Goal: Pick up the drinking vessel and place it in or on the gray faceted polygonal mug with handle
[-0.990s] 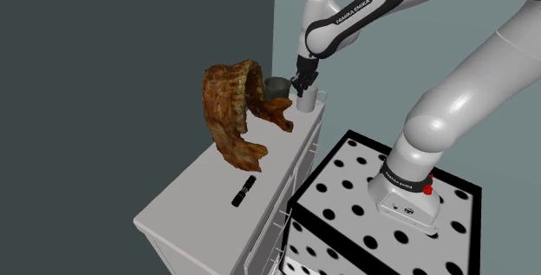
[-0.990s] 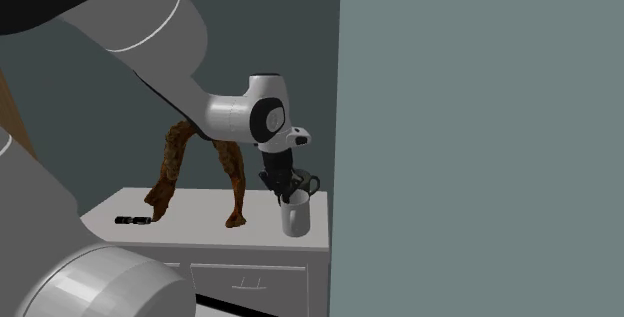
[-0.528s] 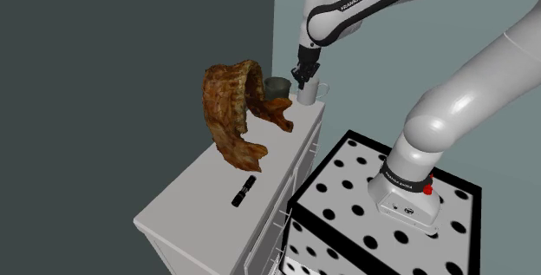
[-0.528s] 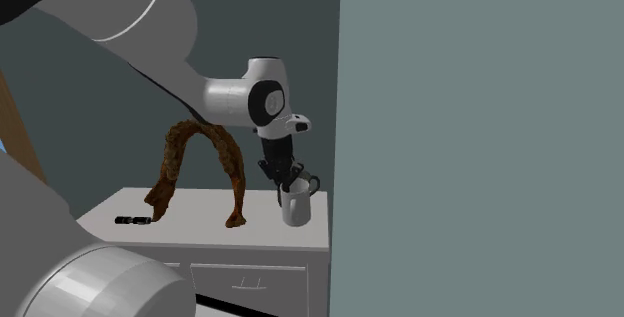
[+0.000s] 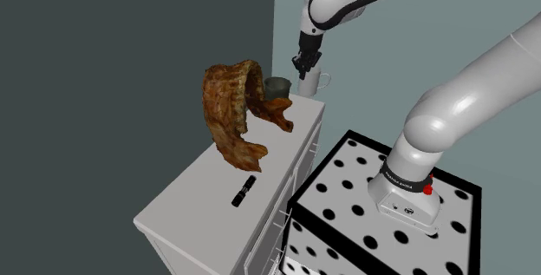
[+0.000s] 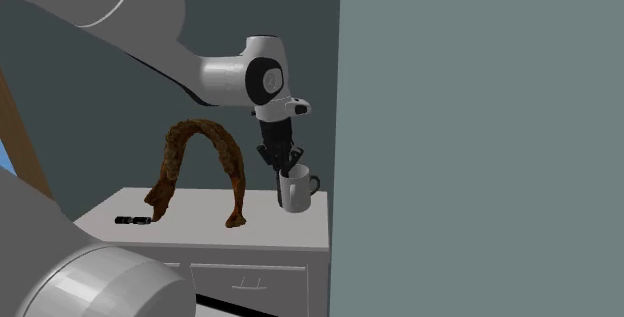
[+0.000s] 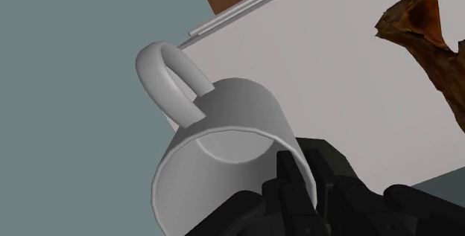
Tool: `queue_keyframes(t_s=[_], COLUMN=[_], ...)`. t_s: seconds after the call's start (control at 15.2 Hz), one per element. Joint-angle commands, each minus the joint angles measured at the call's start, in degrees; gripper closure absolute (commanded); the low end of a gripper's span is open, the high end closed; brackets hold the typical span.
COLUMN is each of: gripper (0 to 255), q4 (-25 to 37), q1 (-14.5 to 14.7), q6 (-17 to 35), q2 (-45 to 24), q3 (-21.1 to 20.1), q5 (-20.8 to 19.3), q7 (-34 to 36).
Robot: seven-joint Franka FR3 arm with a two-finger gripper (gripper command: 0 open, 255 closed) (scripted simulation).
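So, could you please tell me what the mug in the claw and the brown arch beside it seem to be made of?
The mug: plain white, smooth and matte, with soft shading and no texture; possibly ceramic, but the look leaves it open. The brown arch: rough, mottled rust-brown surface with ragged ends, like bark or weathered wood, though that is uncertain.
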State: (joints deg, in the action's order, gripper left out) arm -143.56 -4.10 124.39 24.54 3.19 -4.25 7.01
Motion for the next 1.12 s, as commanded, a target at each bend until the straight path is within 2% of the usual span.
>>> queue_keyframes(t_s=[0.0,1.06], gripper=[255,255], q4=[1.0,11.1], q1=[0.0,0.2], q6=[-1.7,-14.2], q2=[0.7,3.1], q3=[0.0,-0.3], q5=[0.1,0.5], q7=[-0.1,-0.6])
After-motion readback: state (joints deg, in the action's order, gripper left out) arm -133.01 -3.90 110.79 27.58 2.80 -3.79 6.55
